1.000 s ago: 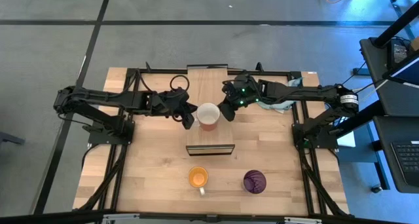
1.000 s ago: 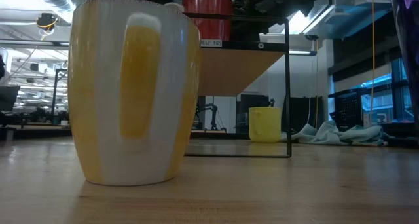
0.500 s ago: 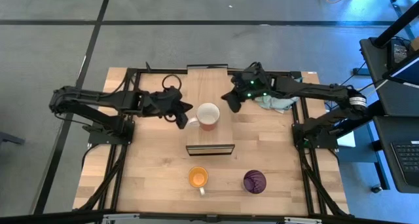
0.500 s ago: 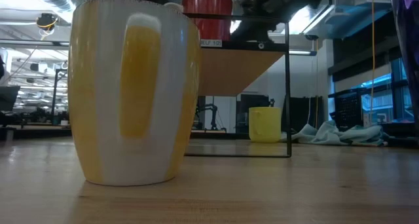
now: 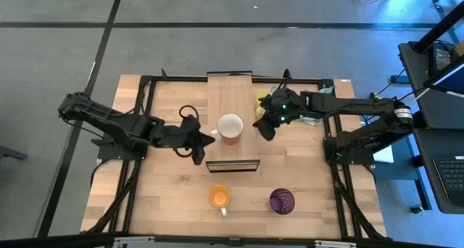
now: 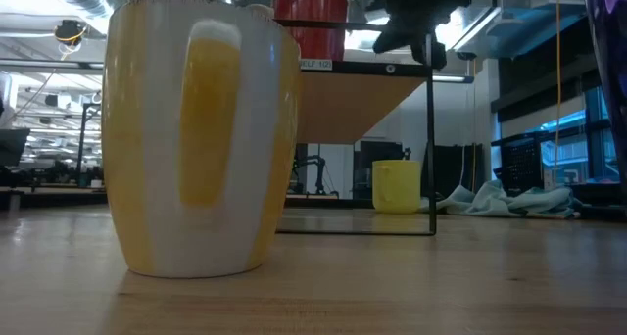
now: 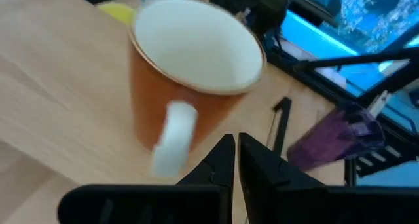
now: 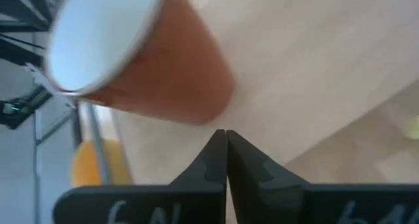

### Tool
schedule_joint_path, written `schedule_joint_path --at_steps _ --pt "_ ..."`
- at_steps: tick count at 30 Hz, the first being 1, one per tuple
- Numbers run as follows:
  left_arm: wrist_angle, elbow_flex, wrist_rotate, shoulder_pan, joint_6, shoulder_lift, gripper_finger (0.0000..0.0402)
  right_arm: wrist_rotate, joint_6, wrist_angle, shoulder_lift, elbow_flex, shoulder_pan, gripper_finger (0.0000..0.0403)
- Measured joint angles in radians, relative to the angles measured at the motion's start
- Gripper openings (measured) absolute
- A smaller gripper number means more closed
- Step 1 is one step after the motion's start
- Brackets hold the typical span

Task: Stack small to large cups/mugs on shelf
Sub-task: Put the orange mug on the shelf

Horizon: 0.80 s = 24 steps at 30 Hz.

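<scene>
An orange mug (image 5: 230, 126) with a white inside and a white handle stands upright on the light-wood shelf (image 5: 230, 88); it also shows in the low view (image 6: 310, 9). My left gripper (image 5: 204, 142) is shut, just left of the mug's handle (image 7: 171, 135). My right gripper (image 5: 264, 129) is shut, just right of the mug (image 8: 131, 60). A yellow-and-white mug (image 5: 219, 196) and a dark purple mug (image 5: 282, 200) stand on the table near its front edge. A small yellow mug (image 5: 262, 98) stands on the table beside the shelf's right side, partly under my right arm.
The shelf board sits raised on a dark frame (image 6: 431, 129), with the small yellow mug (image 6: 396, 185) showing below it. A blue-grey cloth (image 6: 509, 200) lies at the far right. Bare tabletop (image 5: 167, 190) lies left of the front mugs.
Both grippers have drawn back from the orange mug, which stays upright on the shelf. My left gripper has gone toward the table's left and then its near edge. My right gripper has gone toward the table's right edge.
</scene>
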Motion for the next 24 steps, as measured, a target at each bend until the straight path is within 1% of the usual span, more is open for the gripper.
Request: schedule_joint_path --at_steps 4,9,16,24 --pt "0.036 0.0 -0.002 -0.007 -0.004 0.038 0.0014 0.0 0.042 0.043 0.006 0.0 0.048 0.0006" --pt "0.093 0.0 0.006 0.002 0.001 0.082 0.0014 -0.001 0.08 0.107 0.019 0.0 0.082 0.0006" --pt "0.128 -0.001 0.014 0.039 0.017 0.118 0.0014 -0.003 0.095 0.161 0.054 0.0 0.113 0.0006" --pt "0.165 0.0 0.056 0.084 0.052 0.122 0.0014 -0.003 0.105 0.189 0.069 0.0 0.116 0.0006"
